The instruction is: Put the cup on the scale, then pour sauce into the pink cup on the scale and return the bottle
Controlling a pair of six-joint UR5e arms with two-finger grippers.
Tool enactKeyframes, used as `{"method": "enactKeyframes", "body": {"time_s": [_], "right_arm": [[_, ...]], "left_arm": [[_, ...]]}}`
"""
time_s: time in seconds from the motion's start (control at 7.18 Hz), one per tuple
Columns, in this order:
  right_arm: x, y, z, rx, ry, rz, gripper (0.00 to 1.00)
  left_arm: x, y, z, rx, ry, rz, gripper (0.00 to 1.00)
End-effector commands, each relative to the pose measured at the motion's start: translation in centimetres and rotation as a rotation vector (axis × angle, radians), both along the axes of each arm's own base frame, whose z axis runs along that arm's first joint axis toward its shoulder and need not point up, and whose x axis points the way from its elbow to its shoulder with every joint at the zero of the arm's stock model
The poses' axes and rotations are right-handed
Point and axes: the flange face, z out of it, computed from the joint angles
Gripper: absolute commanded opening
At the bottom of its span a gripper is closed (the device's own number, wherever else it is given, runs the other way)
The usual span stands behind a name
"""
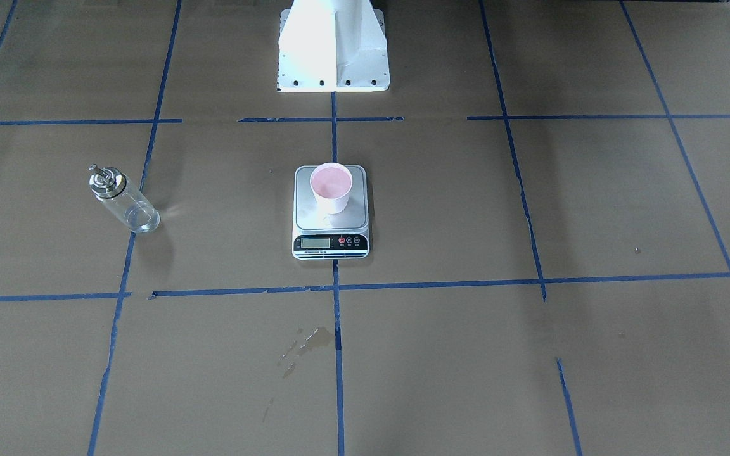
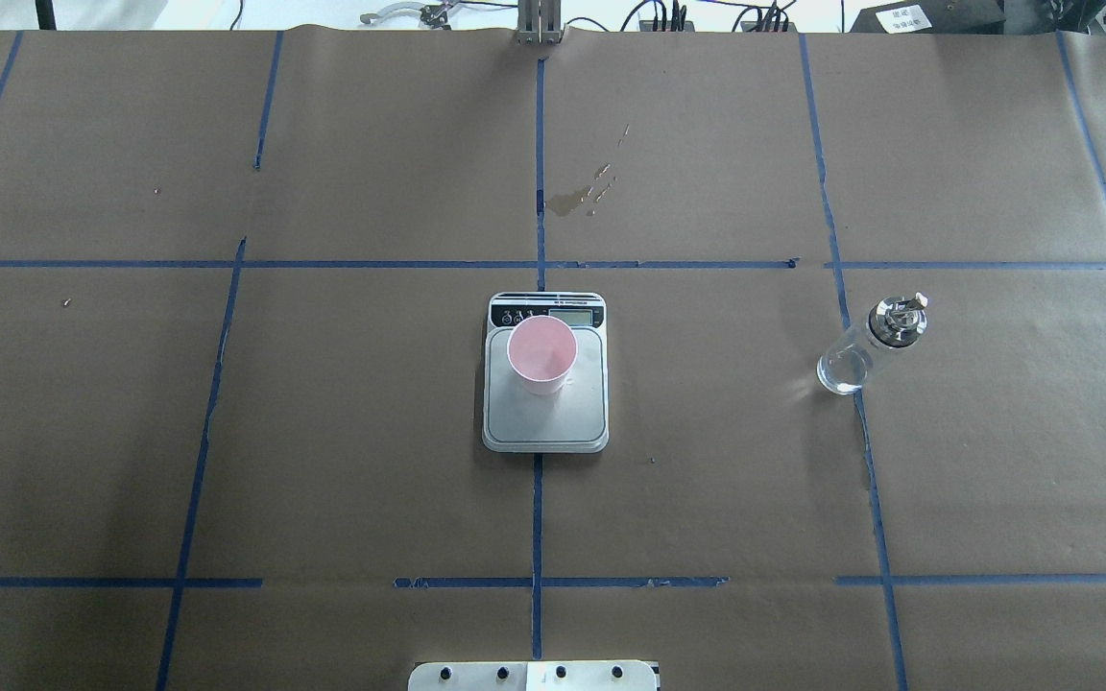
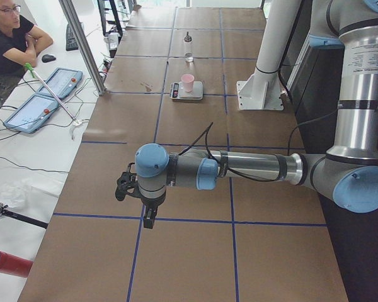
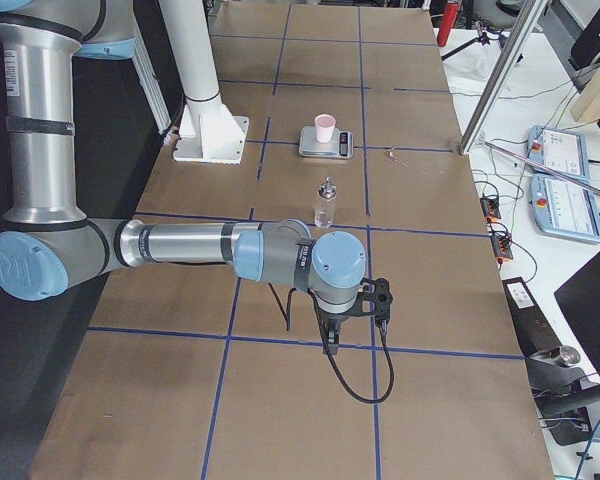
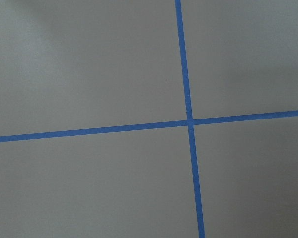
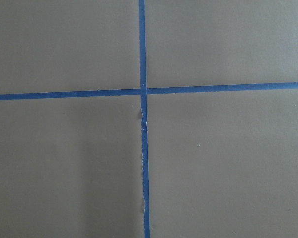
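The cup, white outside and pink inside, stands upright on the steel platform of the scale at the table's middle. The overhead view shows the cup on the half of the scale nearer the display. The clear glass bottle with its silver cap stands upright on the robot's right, apart from the scale; the clear sauce inside is hard to make out. My left gripper hangs over the table's left end and my right gripper over its right end. Whether either is open or shut I cannot tell.
The robot's white pedestal stands behind the scale. A wet stain marks the brown paper in front of the scale. Blue tape lines grid the table. A person sits beside control tablets off the far side.
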Motion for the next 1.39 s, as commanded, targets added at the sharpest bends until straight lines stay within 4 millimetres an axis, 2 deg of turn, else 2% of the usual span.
{"method": "enactKeyframes", "body": {"time_s": [0.0,0.7,1.25], "right_arm": [[0.0,0.9,1.5,-0.033,0.011,0.0,1.0],[0.0,0.5,1.1,-0.025,0.01,0.0,1.0],[0.0,0.4,1.1,-0.023,0.011,0.0,1.0]], "left_arm": [[0.0,0.1,0.2,-0.003,0.0,0.001,1.0],[0.1,0.5,1.2,-0.028,-0.01,0.001,1.0],[0.6,0.5,1.3,-0.032,-0.011,0.009,1.0]]}}
